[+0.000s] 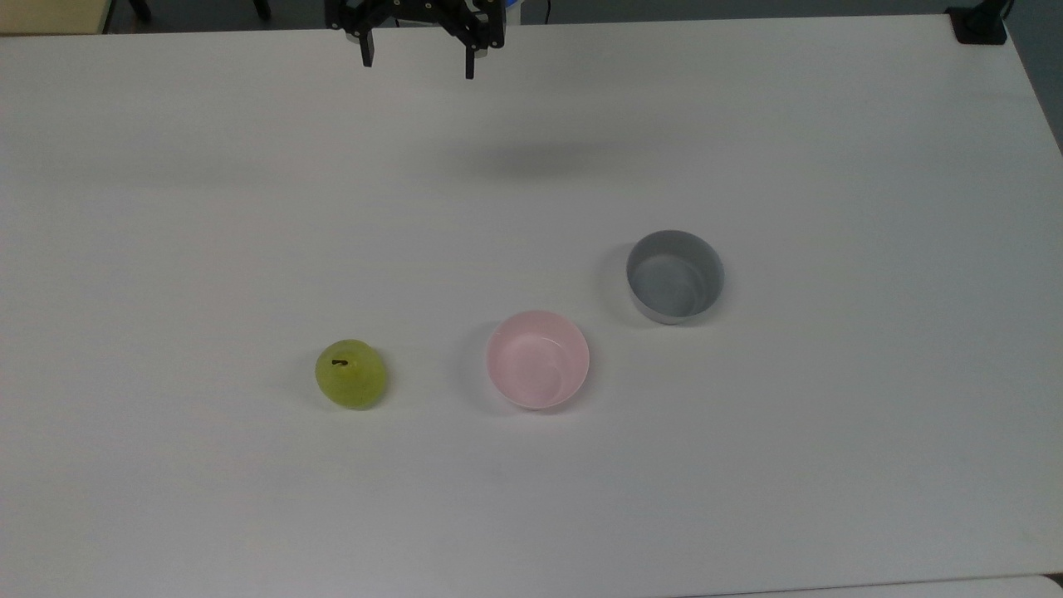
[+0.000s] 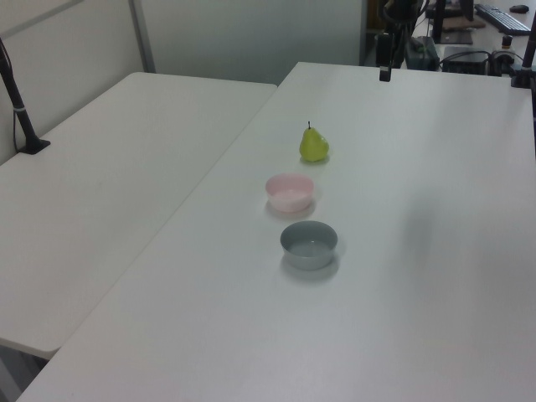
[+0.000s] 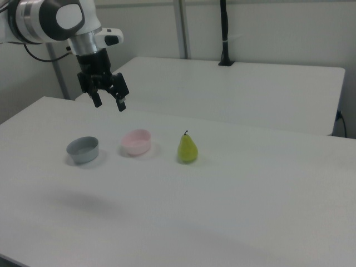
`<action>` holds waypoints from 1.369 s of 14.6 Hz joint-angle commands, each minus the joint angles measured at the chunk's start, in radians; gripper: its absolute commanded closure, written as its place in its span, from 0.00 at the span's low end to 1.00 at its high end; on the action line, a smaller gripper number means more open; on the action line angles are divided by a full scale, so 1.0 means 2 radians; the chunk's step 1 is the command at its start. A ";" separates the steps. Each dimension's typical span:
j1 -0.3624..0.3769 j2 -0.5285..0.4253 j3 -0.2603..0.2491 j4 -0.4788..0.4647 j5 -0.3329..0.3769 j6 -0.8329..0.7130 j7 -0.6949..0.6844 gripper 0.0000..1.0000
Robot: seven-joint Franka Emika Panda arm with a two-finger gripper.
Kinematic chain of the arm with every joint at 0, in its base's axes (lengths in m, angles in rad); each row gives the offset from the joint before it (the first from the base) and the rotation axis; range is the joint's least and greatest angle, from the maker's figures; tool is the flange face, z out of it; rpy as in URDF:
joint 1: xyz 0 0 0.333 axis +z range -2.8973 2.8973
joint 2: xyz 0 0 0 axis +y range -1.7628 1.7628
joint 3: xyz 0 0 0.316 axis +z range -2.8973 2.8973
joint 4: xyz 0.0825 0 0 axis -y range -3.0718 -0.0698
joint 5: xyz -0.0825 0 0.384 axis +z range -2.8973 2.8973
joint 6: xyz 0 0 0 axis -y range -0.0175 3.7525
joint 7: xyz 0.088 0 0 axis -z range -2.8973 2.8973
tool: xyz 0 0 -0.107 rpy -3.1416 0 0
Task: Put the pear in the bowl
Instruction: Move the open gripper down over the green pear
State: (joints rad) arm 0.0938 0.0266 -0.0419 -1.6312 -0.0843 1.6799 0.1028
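Yellow-green and standing upright with its dark stem on top, the pear (image 1: pixel 350 374) sits on the white surface (image 1: pixel 830 457) at the left end of a loose row in the top view. Just beside it to the top view's right, but not touching, is the pale pink bowl (image 1: pixel 538 360), with nothing inside it. Further to the top view's right and a little farther toward the far edge stands the grey bowl (image 1: pixel 674 276), deeper and straighter-walled, likewise holding nothing. The three are apart from one another.

In the right view the order runs the other way: grey bowl (image 3: pixel 83 149), pink bowl (image 3: pixel 136 142), then pear (image 3: pixel 187 148).

The pincer (image 1: pixel 418 58) hangs in the air near the far edge of the surface in the top view, well apart from the pear and both bowls. Its two black fingers (image 3: pixel 120 103) are spread wide with nothing between them, pointing down, as the right view shows.
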 commanded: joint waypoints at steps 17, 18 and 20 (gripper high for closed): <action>-0.025 0.038 -0.014 -0.002 0.007 0.070 -0.104 0.00; -0.033 0.055 -0.014 0.004 0.007 0.092 -0.105 0.00; -0.043 0.090 -0.014 0.019 0.007 0.118 -0.104 0.00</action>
State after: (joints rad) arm 0.0350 0.1152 -0.0623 -1.6340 -0.0835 1.8405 -0.0752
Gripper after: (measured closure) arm 0.000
